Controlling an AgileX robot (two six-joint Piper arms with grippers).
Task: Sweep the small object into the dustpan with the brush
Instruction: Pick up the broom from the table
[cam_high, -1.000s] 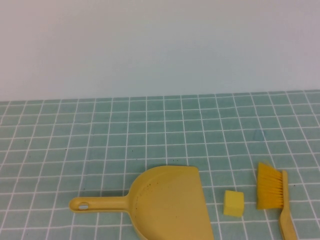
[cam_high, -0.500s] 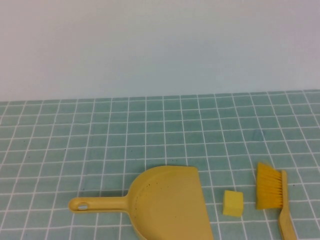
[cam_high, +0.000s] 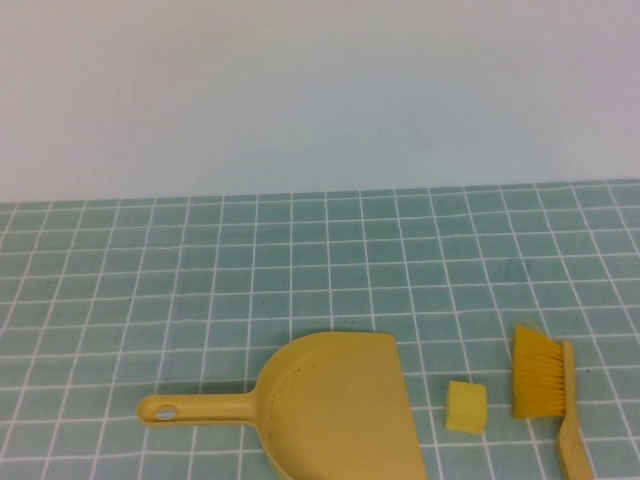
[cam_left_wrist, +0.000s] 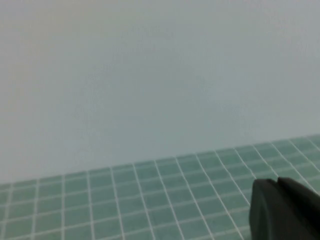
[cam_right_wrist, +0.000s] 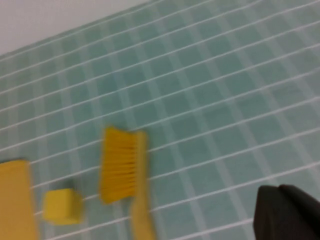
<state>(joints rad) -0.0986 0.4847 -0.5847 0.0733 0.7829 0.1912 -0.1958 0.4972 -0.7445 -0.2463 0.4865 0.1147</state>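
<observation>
Nothing on the table has shifted over the last second: the flat yellow plastic dustpan (cam_high: 340, 405) with its rounded back and long thin handle lies at the near edge of the green tiled table (cam_high: 200, 260) just where it was, its open mouth facing the robot's right, and the small pale yellow foam cube (cam_high: 466, 407) sits just beside that mouth, apart from it, as before. The small yellow plastic hand brush (cam_high: 548, 392) with its block of orange-yellow bristles lies on the far side of the cube from the dustpan, bristles pointing toward the cube and near it without touching, handle running off the near edge of the high view. Neither arm shows in the high view. The left gripper (cam_left_wrist: 285, 210) appears only as a dark tip at the corner of its own wrist view, raised over bare tiles and facing the pale wall; it is fully closed and holds nothing. The right gripper (cam_right_wrist: 287, 212) is likewise a dark tip in its wrist view, closed and empty, off the table and looking down on the brush (cam_right_wrist: 125, 170), the cube (cam_right_wrist: 61, 206) and the edge of the dustpan (cam_right_wrist: 17, 200). The stillness suggests the task has not really begun: the brush is untouched, and the right gripper must open before it can take the handle.
</observation>
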